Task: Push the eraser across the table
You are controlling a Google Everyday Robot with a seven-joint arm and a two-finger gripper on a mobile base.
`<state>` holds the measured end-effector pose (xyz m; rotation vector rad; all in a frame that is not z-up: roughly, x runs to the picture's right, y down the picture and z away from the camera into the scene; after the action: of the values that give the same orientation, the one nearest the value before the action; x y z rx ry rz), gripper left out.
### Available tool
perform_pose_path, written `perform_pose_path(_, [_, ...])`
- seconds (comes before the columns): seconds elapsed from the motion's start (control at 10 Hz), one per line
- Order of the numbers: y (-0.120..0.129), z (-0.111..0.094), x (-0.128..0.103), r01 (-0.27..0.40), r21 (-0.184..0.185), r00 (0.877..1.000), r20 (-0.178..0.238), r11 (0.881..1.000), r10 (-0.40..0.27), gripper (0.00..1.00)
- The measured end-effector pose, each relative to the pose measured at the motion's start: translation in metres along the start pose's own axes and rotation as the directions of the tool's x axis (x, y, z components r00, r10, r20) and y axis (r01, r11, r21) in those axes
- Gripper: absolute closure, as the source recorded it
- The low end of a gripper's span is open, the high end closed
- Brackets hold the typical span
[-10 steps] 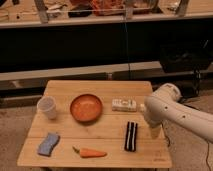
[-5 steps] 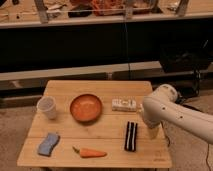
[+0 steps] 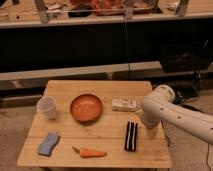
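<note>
A small black rectangular eraser (image 3: pixel 131 136) with two thin pale stripes along its length lies on the right half of a square light wooden bench (image 3: pixel 105 131) made of plank slats. It sits close to the front edge, its long side running front to back. It lies flat and untouched.

Just to its right, near but apart, the robot's white gripper (image 3: pixel 151 131) hangs well above the bench at the end of a thick white arm (image 3: pixel 175 112) that reaches in from the right. The jaws point down and are largely hidden by the wrist. They seem to stand apart and grip nothing.

Compared with a second ago, the arm's rounded joint has slid a little to the left and dropped slightly, bringing the gripper closer to the eraser. The eraser itself has not shifted. The approach still seems under way, with the push not yet begun. A sideways sweep to the left would carry the eraser across open wood.

Further out, a small white bottle (image 3: pixel 124 105) lies on its side behind the eraser. A round orange-brown bowl (image 3: pixel 86 107) sits at the middle. A pale plastic cup (image 3: pixel 46 107) stands at the left. An orange carrot (image 3: pixel 90 153) lies at the front, left of the eraser. A blue-grey wavy sponge (image 3: pixel 48 143) sits near the front left corner
</note>
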<state>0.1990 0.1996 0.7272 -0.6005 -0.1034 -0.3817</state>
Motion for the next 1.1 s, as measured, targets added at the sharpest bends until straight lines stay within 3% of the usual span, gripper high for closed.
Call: perform_pose_path(1.1, [0.0026,0.0032,-0.0119,0.067,-0.032,0.998,0.017,0.997,-0.066,0.20])
